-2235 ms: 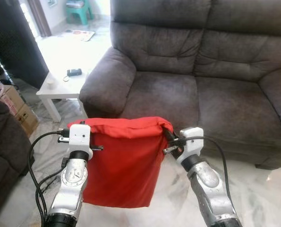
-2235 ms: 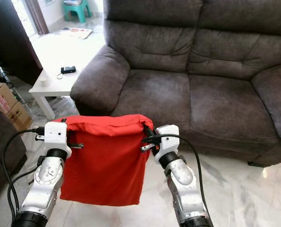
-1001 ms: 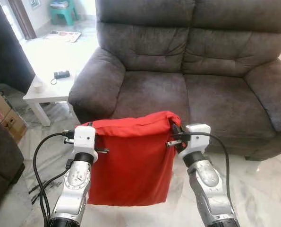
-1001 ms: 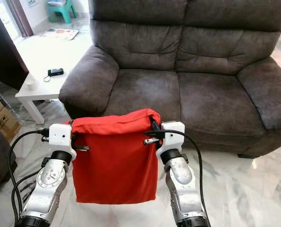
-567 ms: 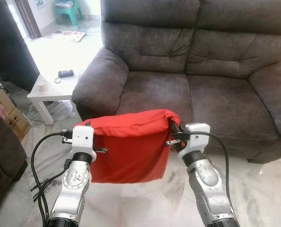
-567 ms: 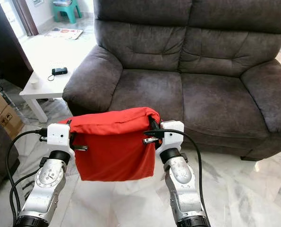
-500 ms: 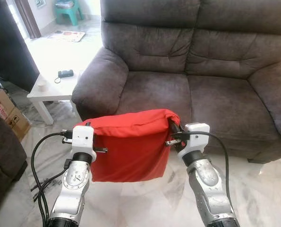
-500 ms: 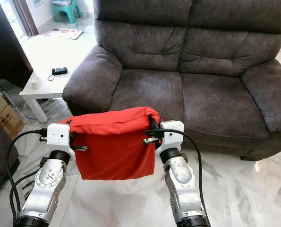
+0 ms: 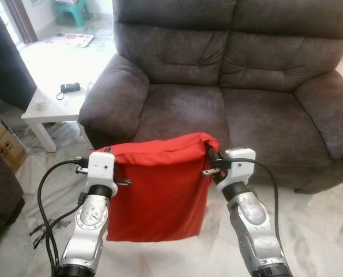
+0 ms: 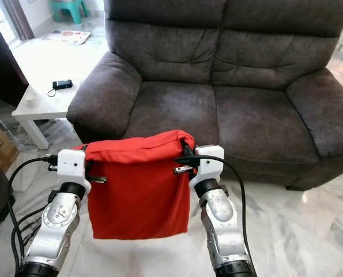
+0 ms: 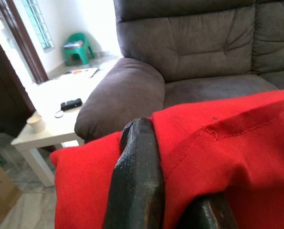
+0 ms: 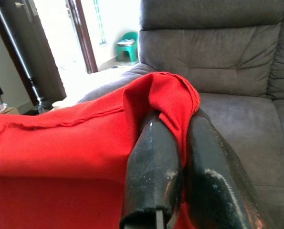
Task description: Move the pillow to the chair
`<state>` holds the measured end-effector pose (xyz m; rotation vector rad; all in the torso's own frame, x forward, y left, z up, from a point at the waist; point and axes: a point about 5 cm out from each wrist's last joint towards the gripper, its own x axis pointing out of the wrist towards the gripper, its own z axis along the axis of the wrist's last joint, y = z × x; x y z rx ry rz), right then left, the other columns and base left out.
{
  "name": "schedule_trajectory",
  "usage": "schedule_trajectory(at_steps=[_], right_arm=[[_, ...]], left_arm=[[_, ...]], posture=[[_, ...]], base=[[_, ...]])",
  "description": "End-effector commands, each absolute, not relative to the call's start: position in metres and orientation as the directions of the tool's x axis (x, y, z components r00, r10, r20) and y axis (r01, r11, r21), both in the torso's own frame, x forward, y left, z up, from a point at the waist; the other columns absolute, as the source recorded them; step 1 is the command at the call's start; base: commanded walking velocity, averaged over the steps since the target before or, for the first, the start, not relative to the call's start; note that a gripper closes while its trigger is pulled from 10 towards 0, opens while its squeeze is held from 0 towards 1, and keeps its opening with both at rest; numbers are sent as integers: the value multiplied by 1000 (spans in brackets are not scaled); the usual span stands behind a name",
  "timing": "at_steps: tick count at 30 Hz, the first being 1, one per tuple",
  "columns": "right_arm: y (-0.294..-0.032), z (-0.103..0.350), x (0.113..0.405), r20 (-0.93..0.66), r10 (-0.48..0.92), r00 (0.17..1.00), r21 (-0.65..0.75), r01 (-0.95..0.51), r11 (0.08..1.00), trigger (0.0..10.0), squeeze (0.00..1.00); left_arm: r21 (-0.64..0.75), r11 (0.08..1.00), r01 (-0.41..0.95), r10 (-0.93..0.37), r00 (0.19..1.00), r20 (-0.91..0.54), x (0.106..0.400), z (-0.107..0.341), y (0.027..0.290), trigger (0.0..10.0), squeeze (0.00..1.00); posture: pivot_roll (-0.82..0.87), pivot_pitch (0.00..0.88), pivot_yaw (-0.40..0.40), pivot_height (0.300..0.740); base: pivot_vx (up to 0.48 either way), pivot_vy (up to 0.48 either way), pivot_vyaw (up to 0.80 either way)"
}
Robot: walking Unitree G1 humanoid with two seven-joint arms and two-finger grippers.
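A red pillow (image 9: pixel 157 190) hangs flat between my two arms, above the marble floor and in front of a dark grey two-seat sofa (image 9: pixel 217 109). My left gripper (image 9: pixel 109 163) is shut on its upper left corner. My right gripper (image 9: pixel 210 160) is shut on its upper right corner. In the right wrist view the red cloth (image 12: pixel 165 102) is pinched between the two black fingers (image 12: pixel 153 167). In the left wrist view a black finger (image 11: pixel 137 181) lies against the red cloth (image 11: pixel 218 143). The sofa's seat cushions (image 10: pixel 217 115) lie just beyond the pillow.
A low white table (image 9: pixel 50 107) with a black device (image 9: pixel 70 88) and a small cup (image 9: pixel 39 103) stands left of the sofa's armrest (image 9: pixel 110 104). Cardboard boxes (image 9: pixel 1 144) sit at the left edge. A green stool (image 9: pixel 73 8) stands far back.
The view has shifted and the sofa now lies more central. The pillow's lower part, swung up half a second ago, hangs down longer again. Both grips are unchanged.
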<state>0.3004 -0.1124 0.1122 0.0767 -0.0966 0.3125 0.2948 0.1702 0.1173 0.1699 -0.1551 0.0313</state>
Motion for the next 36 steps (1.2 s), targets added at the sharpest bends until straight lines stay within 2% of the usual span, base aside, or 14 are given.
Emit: schedule_trajectory(at_steps=[1,17,32,36], right_arm=[[-117,124,304,165,286,944,52,-298,953,10000,0],[-118,125,308,169,284,944,51,-296,954,10000,0],[-122,125,310,162,267,950,51,-278,959,10000,0],[-120,125,311,164,274,948,49,-285,957,10000,0]], left_arm=[[160,986,-41,-6,959,284,298,144,162,10000,0],[167,985,-41,-9,958,288,299,145,163,10000,0],[174,984,-49,-4,957,290,299,145,164,10000,0],[173,983,-53,1,958,288,299,145,165,10000,0]], posture=[[71,24,-23,740],[72,5,-23,740],[72,24,-30,740],[71,30,-33,740]], base=[[0,-326,0],[0,-323,0],[0,-323,0],[0,-325,-642]])
